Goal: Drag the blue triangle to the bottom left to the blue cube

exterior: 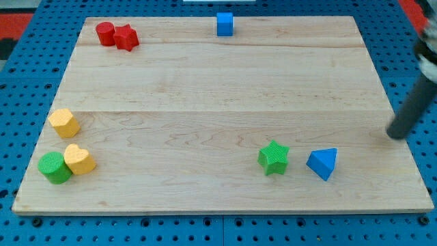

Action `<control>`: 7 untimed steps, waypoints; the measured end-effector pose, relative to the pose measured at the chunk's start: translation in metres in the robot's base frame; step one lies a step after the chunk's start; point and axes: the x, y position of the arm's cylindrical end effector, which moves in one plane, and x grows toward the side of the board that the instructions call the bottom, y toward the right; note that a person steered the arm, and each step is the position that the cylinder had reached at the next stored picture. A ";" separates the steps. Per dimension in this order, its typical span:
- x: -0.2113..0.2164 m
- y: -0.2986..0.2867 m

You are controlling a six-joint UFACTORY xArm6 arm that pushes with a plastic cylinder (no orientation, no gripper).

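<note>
Your dark rod tip (397, 134), an end effector with nothing to clench, hovers right of the blue plastic triangle (322, 164) at lower right, not touching; next, get behind it and push toward the blue plastic cube (224, 23) at top centre.

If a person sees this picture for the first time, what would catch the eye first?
Probably the dark rod coming in at the view's right edge, my tip resting up and right of the blue triangle. Next, the bright green star just left of that triangle, and the lone blue cube far off at the view's top.
</note>
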 end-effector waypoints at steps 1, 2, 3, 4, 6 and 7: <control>0.050 -0.017; 0.024 -0.077; 0.023 -0.113; 0.047 -0.119; -0.024 -0.169; -0.033 -0.202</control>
